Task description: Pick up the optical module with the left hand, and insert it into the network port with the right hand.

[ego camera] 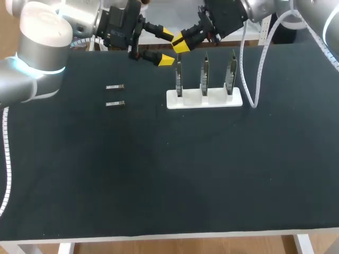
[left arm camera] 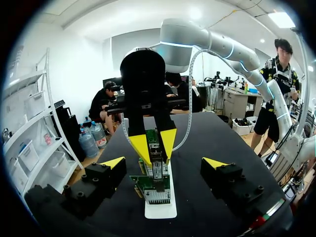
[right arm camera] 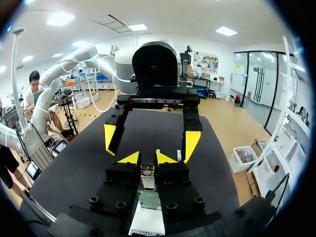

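My right gripper (ego camera: 181, 43) is shut on a small metal optical module (left arm camera: 157, 158), seen between its yellow tips (right arm camera: 148, 159) as well. It holds the module right at the top of the leftmost circuit board (ego camera: 179, 79), where the port is; whether the module is in the port I cannot tell. That board (left arm camera: 157, 186) stands upright in a white stand (ego camera: 204, 99). My left gripper (ego camera: 165, 47) is open just left of the right one, its fingers (left arm camera: 164, 163) either side of the board and holding nothing.
Two more optical modules (ego camera: 115, 87) (ego camera: 115, 103) lie on the black table to the left of the stand. Two other boards (ego camera: 204, 76) (ego camera: 231, 74) stand in the same stand. A white cable (ego camera: 249, 79) hangs down at its right.
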Robot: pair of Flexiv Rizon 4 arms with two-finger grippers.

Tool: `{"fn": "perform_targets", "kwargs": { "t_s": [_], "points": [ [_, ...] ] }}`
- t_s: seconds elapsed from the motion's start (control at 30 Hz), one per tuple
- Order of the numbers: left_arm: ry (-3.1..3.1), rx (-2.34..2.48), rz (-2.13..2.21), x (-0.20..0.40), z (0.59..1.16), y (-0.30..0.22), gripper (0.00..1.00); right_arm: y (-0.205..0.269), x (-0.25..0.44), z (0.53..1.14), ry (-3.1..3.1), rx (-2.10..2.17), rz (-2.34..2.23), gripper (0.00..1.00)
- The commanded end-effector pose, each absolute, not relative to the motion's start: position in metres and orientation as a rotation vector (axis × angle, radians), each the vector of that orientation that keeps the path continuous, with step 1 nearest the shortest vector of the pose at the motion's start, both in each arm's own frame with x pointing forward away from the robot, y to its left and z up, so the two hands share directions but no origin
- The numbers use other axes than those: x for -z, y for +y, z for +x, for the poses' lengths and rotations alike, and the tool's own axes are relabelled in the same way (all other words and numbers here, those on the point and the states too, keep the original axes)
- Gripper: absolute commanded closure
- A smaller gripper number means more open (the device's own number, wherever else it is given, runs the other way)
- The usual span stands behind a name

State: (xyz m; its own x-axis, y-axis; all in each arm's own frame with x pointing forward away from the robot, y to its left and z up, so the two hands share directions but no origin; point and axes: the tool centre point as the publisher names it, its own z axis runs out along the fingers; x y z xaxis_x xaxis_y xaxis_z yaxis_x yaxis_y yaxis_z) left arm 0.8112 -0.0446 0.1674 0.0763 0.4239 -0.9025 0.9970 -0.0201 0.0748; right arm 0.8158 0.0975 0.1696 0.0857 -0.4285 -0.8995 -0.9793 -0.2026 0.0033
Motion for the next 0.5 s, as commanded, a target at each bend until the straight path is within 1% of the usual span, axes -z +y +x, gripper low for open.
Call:
{"fn": "perform_targets", "kwargs": {
  "t_s": [0.03, 0.5],
  "points": [
    [1.462, 0.916, 1.569, -0.1681, 0.8142, -0.0457, 0.0, 0.1, -0.1716, 0.8244, 1.355, -1.187, -1.811, 1.0],
    [1.462, 0.916, 1.569, -0.1681, 0.8142, -0.0457, 0.0, 0.0998, -0.1661, 0.8209, 1.377, -1.196, -1.815, 1.0]
  ]
}}
